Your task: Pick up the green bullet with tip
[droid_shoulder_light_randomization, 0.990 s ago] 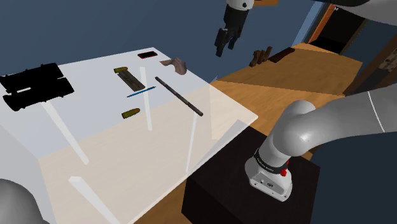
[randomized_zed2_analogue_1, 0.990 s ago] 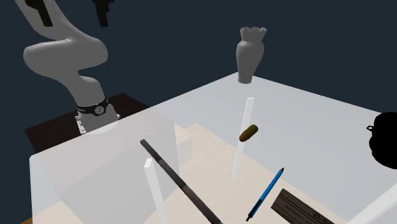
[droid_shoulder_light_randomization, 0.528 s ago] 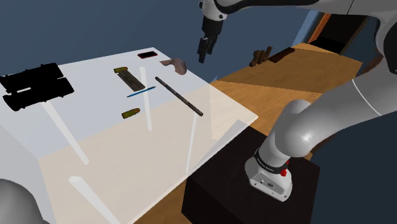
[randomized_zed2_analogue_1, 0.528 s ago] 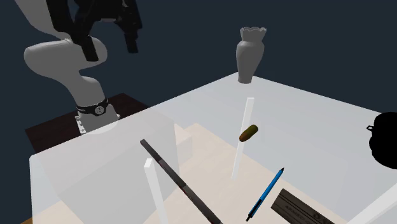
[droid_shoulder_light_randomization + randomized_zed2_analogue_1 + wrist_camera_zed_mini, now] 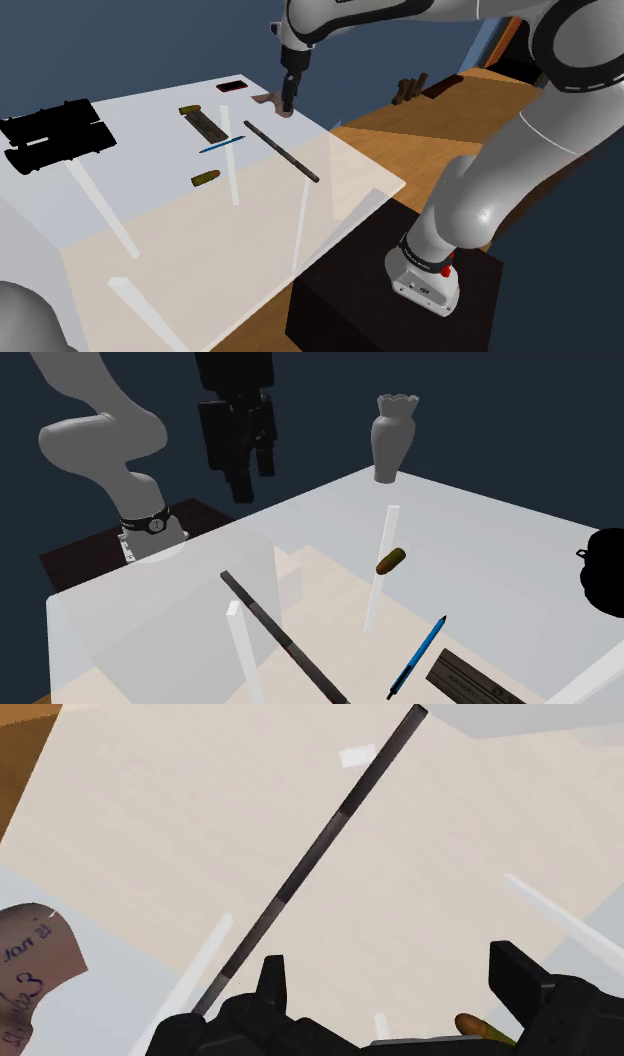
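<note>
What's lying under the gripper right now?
On the table below the open gripper lie a long dark rod and a brownish bullet. The hand covers most of the bullet, so only one end shows.

Seen from the wrist, the black two-finger gripper point(image 5: 393, 976) covers all but one rounded end of the olive-brown bullet point(image 5: 478, 1025) (and one end of the long dark rod point(image 5: 320, 854)). The second exterior view's right edge crops a black lumpy object point(image 5: 605, 574), and its bottom edge crops a dark brown flat strip point(image 5: 470, 680).
</note>
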{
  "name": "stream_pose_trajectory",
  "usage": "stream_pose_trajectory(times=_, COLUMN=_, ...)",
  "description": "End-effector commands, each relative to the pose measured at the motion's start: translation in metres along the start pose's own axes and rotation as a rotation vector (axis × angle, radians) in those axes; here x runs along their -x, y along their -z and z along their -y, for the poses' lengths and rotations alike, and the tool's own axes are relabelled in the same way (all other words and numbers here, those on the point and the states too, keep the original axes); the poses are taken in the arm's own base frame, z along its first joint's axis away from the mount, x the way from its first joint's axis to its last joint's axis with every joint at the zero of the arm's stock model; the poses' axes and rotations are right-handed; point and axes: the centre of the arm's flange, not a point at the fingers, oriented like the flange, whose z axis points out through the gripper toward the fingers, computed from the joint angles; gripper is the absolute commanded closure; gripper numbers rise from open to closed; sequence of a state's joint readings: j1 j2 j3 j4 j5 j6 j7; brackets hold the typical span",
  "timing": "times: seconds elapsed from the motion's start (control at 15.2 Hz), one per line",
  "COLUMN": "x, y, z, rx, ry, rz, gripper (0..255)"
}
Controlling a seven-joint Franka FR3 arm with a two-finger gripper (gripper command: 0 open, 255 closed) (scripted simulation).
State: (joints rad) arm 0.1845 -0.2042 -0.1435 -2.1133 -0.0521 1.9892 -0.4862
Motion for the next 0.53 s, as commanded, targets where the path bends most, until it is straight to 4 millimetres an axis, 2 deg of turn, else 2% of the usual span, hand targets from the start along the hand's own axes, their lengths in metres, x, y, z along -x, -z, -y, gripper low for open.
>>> stream_pose_trajectory(times=0.0, x=-0.02, y=-0.016, z=0.0, rx=-0.009, ry=0.073, rz=0.0, gripper=0)
stream_pose_trajectory(times=0.46, x=-0.092, y=-0.071, z=0.02, rx=-0.039, ry=0.317, rz=0.002, gripper=0)
